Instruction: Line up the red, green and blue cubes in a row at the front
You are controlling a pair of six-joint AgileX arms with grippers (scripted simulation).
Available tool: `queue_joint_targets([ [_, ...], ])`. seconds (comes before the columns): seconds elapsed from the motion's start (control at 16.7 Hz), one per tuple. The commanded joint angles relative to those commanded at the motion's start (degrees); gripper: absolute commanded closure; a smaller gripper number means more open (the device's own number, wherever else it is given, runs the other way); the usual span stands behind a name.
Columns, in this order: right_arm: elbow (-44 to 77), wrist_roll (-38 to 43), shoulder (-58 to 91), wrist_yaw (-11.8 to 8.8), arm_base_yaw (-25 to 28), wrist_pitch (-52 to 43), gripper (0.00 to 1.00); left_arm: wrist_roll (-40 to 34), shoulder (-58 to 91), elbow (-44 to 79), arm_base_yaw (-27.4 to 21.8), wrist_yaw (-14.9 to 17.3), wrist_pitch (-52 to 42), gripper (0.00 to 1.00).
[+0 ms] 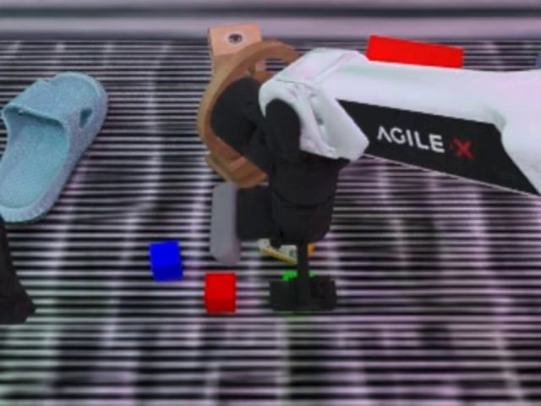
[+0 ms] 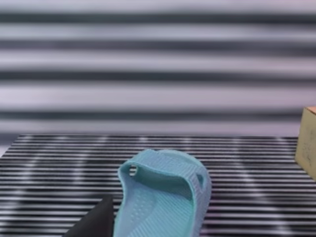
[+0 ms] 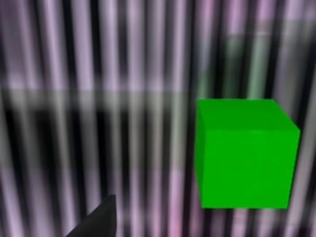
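Note:
The blue cube (image 1: 166, 260) and the red cube (image 1: 221, 292) rest on the striped table towards the front, left of centre. Only a sliver of the green cube (image 1: 290, 275) shows in the top view, under my right gripper (image 1: 303, 294), which hangs directly over it to the right of the red cube. In the right wrist view the green cube (image 3: 244, 153) stands on the table, apart from the one dark fingertip (image 3: 98, 219) that shows. The right gripper is open and holds nothing. My left gripper (image 1: 8, 296) is parked at the table's left edge, open.
A light blue slipper (image 1: 46, 139) (image 2: 160, 197) lies at the back left. A brown wooden ring (image 1: 241, 110), a tan block (image 1: 235, 38) and an orange-topped toy block (image 1: 283, 249) sit under the right arm. A red box (image 1: 414, 51) is at the back right.

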Motion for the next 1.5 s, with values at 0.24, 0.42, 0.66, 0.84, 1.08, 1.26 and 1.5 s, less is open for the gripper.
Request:
queue_joint_targets([
  [0.24,3.26,-0.25,-1.77,-0.15,0.28,-4.41,0.00,0.00,0.00,0.00,0.00,0.00,0.00,0.00],
  [0.42,3.15,-0.23,-1.57,-0.13,0.04,-4.28,0.00,0.00,0.00,0.00,0.00,0.00,0.00,0.00],
  [0.66,0.16,1.28,-5.11,-0.24,-1.78,-1.59,0.00,-1.26,3.19,3.08,-0.97,0.12,-2.03,0.00],
  [0.84,-7.26,4.74,-14.09,-0.63,-5.82,4.31,0.00,-4.07,11.12,10.20,-2.98,0.20,-6.79,0.00],
  [1.08,-22.67,11.46,-33.14,-1.39,-13.30,15.22,0.00,-9.59,29.73,23.94,-6.78,0.15,-16.61,0.00],
  [1.26,-36.98,17.48,-50.72,-1.85,-19.61,24.56,0.00,-14.20,47.23,35.19,-9.97,0.11,-25.12,0.00],
  [1.5,-57.48,26.04,-75.73,-1.91,-27.94,37.25,0.00,-20.61,71.85,50.58,-14.46,0.11,-37.12,0.00],
])
